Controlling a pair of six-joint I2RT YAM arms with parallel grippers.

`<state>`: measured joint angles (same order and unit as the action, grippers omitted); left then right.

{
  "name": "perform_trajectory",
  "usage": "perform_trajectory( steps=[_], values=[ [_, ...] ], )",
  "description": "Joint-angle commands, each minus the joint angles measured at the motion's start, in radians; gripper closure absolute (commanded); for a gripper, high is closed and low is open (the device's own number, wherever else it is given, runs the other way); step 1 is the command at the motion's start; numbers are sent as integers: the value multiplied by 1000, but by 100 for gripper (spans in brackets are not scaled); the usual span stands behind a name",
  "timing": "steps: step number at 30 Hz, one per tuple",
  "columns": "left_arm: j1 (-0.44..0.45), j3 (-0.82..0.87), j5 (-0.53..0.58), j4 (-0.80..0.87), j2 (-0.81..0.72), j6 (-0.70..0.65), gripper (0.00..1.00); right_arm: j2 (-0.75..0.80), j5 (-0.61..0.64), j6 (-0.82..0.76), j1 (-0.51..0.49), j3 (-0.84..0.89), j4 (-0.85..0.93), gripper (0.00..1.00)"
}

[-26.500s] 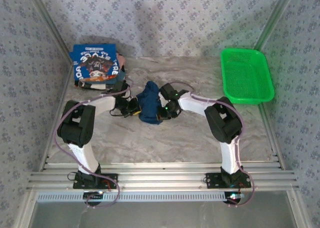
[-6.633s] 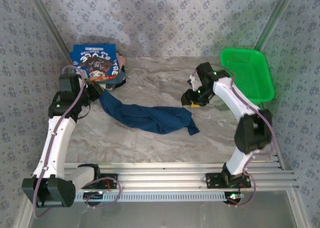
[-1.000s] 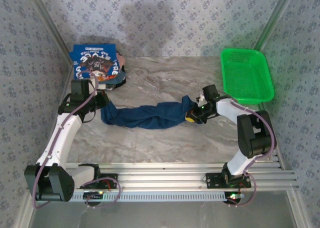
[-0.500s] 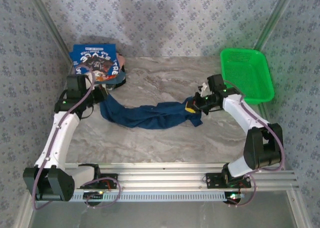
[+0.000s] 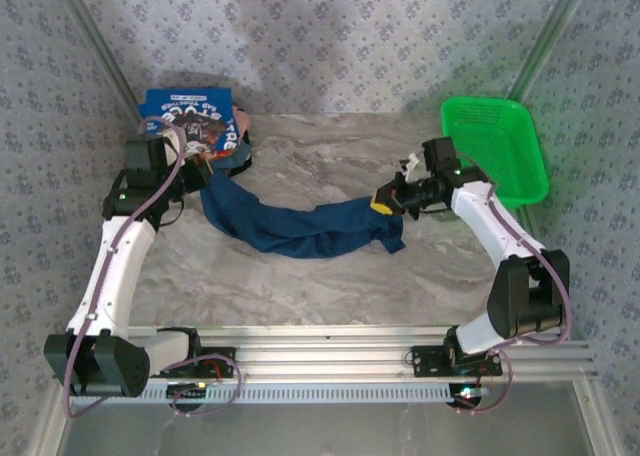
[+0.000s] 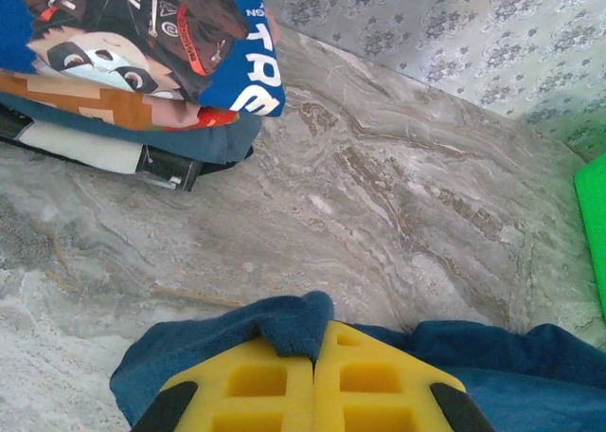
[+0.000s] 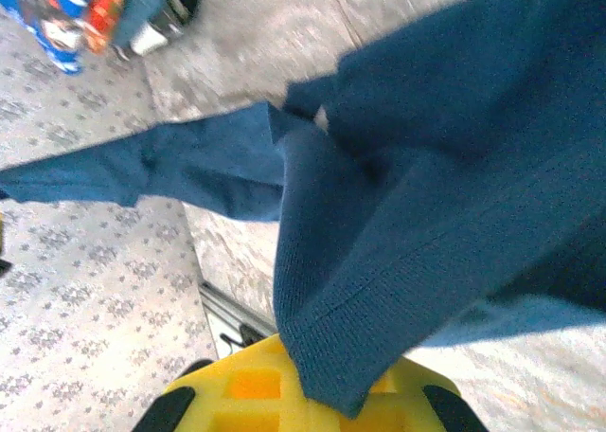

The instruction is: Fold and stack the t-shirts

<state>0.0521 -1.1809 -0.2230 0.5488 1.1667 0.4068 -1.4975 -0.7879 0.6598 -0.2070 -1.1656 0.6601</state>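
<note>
- left gripper (image 6: 314,361) is clamped tight on one end of the blue t-shirt (image 5: 300,231)
- right gripper (image 7: 317,394) pinches the other end, so it's strung between them across the table (image 5: 330,286)
- folded shirts (image 5: 190,126) sit stacked in the back-left corner

dark blue t-shirt (image 5: 300,233) | strung between | left gripper (image 5: 204,174) | right gripper (image 5: 384,204)

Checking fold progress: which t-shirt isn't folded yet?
The dark blue t-shirt, strung like a rope between the left fingers and right fingers over the table. The brighter blue printed t-shirt lies folded flat at the far-left corner.
</note>
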Motion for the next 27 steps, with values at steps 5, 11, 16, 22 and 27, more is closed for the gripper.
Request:
perform_trajectory(
  steps=[5, 11, 16, 22, 27],
  values=[
    [-14, 73, 4, 18, -37, -23, 100, -30, -69, -77, -75, 148, 94, 100],
    [-15, 122, 4, 11, -49, -17, 100, -79, -48, -146, -69, 269, 134, 100],
    [-15, 144, 0, 4, -48, -13, 100, -196, 4, -211, -64, 225, 156, 100],
    [-10, 155, 1, 5, -52, -16, 100, -278, 25, -184, -61, 142, 90, 99],
    [2, 164, -1, -3, -45, -17, 100, -326, 55, -160, -56, 105, 52, 85]
  ],
)
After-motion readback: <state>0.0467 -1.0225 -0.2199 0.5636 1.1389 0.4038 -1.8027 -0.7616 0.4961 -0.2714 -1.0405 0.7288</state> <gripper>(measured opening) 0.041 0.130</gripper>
